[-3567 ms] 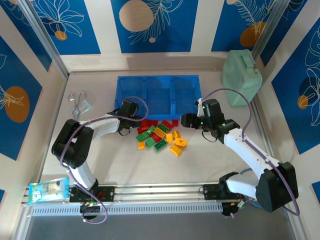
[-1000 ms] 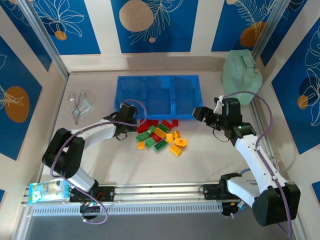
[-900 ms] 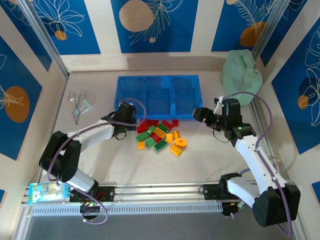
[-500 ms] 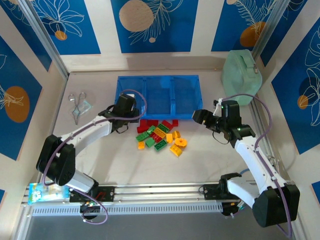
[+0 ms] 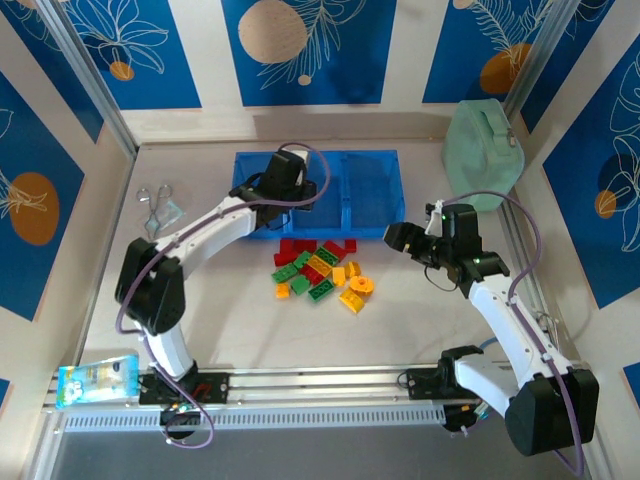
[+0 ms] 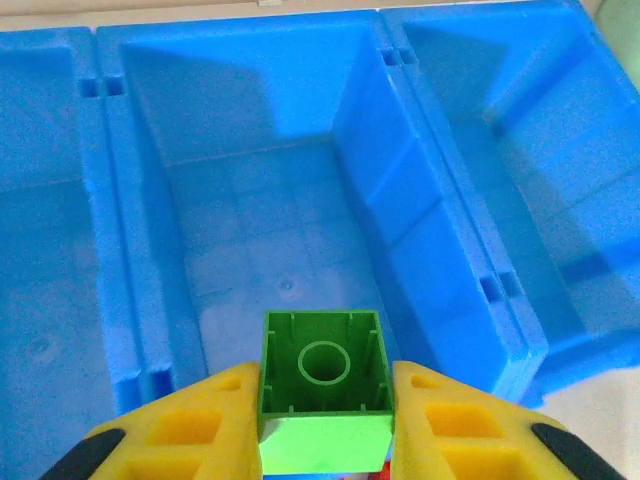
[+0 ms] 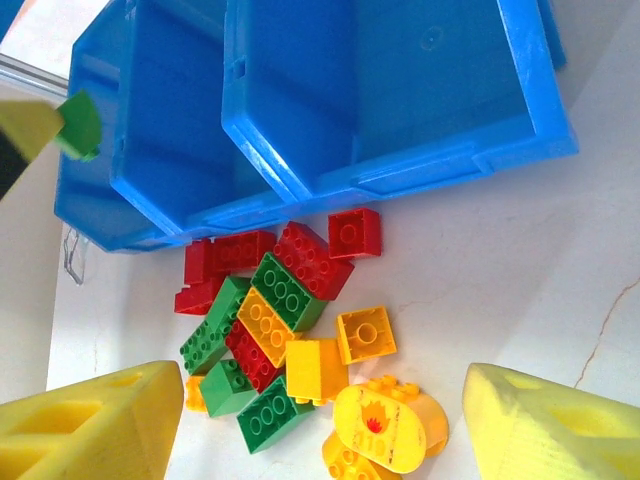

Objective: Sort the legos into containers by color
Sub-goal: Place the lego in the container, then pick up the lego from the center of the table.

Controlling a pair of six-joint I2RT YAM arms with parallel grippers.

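Observation:
A green lego [image 6: 325, 400], hollow underside facing the camera, sits clamped between the yellow fingers of my left gripper [image 6: 325, 425]. It hangs above the near wall of the blue tray [image 6: 250, 200], facing the middle container. From above, this gripper [image 5: 290, 185] is over the tray [image 5: 370, 165] near its left and middle containers. The remaining legos [image 5: 318, 270], in red, green and yellow, lie heaped on the table in front of the tray. My right gripper [image 5: 395, 235] hovers open to the right of the heap, and the legos [image 7: 290, 330] show between its spread fingers [image 7: 90, 420].
A mint green case [image 5: 483, 150] stands at the back right beside the tray. Scissors [image 5: 153, 205] lie at the left of the table. A small printed packet [image 5: 97, 380] rests by the left arm's base.
My left gripper has risen from the left edge of the heap and swung back and rightward over the tray, carrying the green lego. The right gripper has moved a little to the right, away from the heap, and turned.

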